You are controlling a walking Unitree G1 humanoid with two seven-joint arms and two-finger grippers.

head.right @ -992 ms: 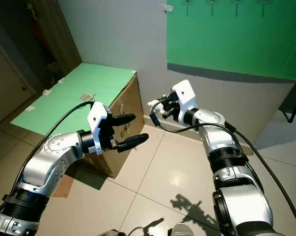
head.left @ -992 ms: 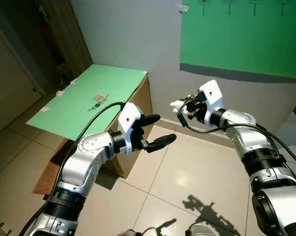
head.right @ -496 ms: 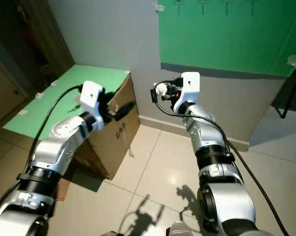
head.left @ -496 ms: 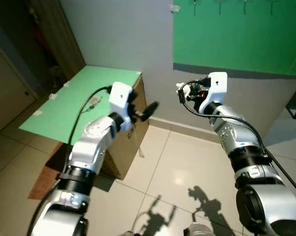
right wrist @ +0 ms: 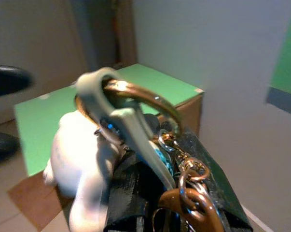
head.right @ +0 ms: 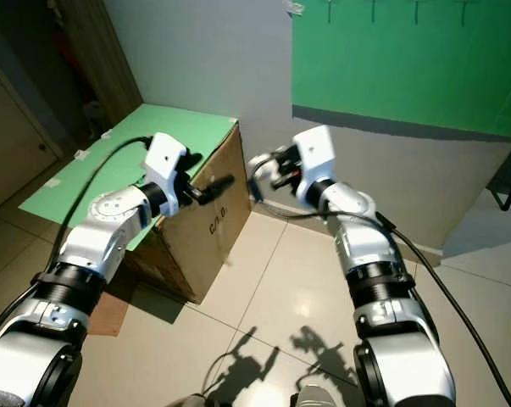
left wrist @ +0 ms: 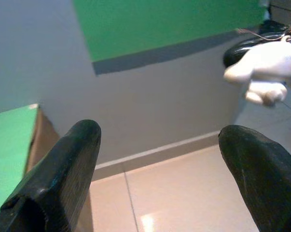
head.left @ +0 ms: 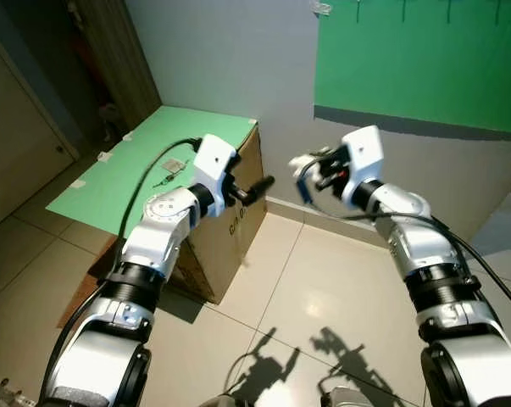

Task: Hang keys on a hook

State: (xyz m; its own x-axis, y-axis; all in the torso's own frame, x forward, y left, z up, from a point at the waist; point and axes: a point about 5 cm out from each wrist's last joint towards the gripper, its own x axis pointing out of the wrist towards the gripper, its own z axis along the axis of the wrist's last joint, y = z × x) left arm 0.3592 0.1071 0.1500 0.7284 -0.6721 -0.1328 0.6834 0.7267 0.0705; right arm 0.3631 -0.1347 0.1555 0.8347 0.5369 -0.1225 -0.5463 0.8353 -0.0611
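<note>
The keys (right wrist: 150, 159), a bunch on a brass ring with a white fob and small clasps, were held in the right gripper (head.left: 310, 174), whose fingers were closed round the bunch; in the head views this gripper was seen near the middle of the frame, raised in front of the grey wall. The left gripper (head.left: 253, 188) was held out just left of centre, beside the cardboard box (head.right: 206, 229), its two black fingers (left wrist: 63, 174) spread wide apart with nothing between them. A second small set of keys (head.left: 169, 172) lay on the green worktop (head.left: 111, 182) at centre left, topping the box.

The carrying step was judged to be in hand: the bunch was gripped but was well apart from the hooks (head.left: 402, 10), which were seen as a row along the top edge, upper right, on the green panel (head.left: 424, 59) on the wall. For the next move, the two grippers would need to be brought together at the keys, with the brass ring (right wrist: 135, 96) later presented open-side to one hook so that it could be slipped over before release.
</note>
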